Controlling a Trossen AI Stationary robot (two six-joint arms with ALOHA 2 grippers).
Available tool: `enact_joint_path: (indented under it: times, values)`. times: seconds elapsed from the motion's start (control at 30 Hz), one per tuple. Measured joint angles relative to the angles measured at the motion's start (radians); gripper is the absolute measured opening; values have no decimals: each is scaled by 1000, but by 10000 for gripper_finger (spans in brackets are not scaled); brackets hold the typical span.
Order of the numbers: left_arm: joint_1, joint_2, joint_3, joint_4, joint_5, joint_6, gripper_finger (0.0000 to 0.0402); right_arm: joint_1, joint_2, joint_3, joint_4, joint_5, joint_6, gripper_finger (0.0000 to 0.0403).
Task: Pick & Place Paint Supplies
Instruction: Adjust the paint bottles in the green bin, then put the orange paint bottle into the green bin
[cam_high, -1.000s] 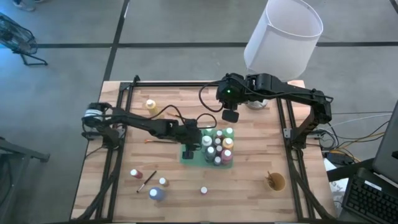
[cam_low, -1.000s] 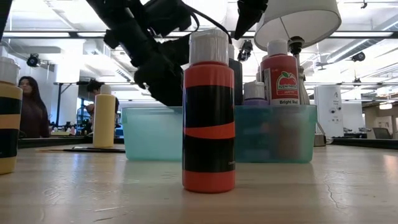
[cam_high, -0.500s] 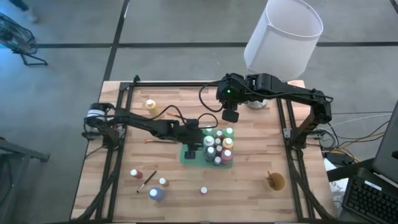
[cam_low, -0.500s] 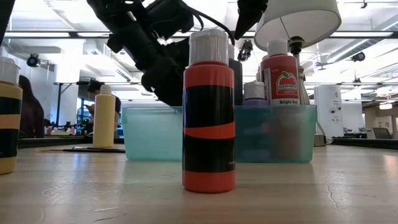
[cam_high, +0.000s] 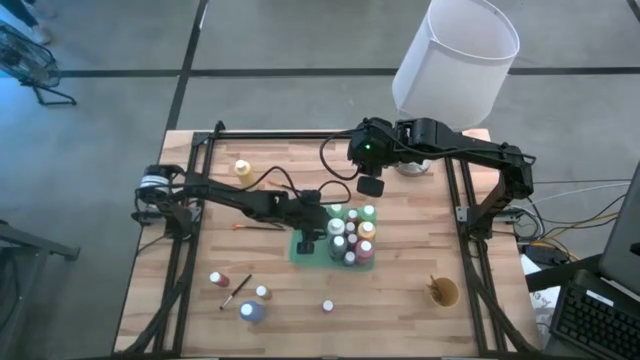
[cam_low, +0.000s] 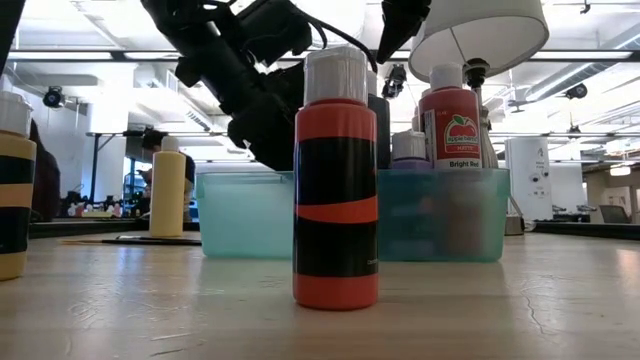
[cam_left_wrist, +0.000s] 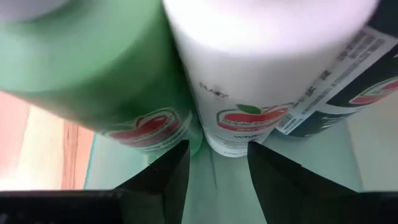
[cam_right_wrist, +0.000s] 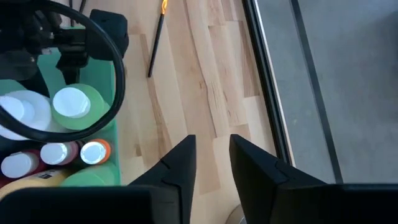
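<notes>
Several paint bottles (cam_high: 349, 236) already stand upright, caps up, in the green bin (cam_high: 303, 250) at the middle of the tabletop (cam_high: 400, 290), so the task looks about half done. Left outside are a yellow bottle (cam_high: 242, 168) near the far left, four bottles toward the near edge, and three brushes (cam_high: 236, 292) lying flat; the near one runs diagonally. The left tool (cam_left_wrist: 217, 163) is down inside the bin, fingers apart and empty, facing a white bottle (cam_left_wrist: 261, 68) and a green bottle (cam_left_wrist: 93, 68) seen along their length. The right tool (cam_right_wrist: 211, 163) hangs over bare wood behind the bin, narrowly parted, holding nothing.
</notes>
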Motion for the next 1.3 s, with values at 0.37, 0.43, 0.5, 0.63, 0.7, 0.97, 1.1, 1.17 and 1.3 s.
enact_joint_path:
  times: [0.37,0.43,0.5,0.63,0.7,0.97,1.1,1.17,1.3]
  values:
    - [1,0,0,23,-2,34,168,0,0,0,0,0,3,55]
    - [3,-1,0,3,-9,26,168,0,0,0,0,0,3,51]
    - [5,-1,0,-14,-10,21,168,0,0,0,0,0,3,48]
    - [7,-1,0,-15,-62,21,168,0,0,0,0,0,1,50]
    - [9,-1,0,-14,-85,26,168,0,0,0,-1,0,2,54]
    - [11,-1,0,43,-63,93,168,0,0,0,0,0,1,81]
    - [10,-1,0,39,-59,88,168,0,0,0,-1,0,3,94]
    - [10,-2,0,1,-59,76,168,0,0,0,-1,0,3,99]
    - [10,-24,0,-86,-58,42,168,0,0,0,-1,0,3,108]
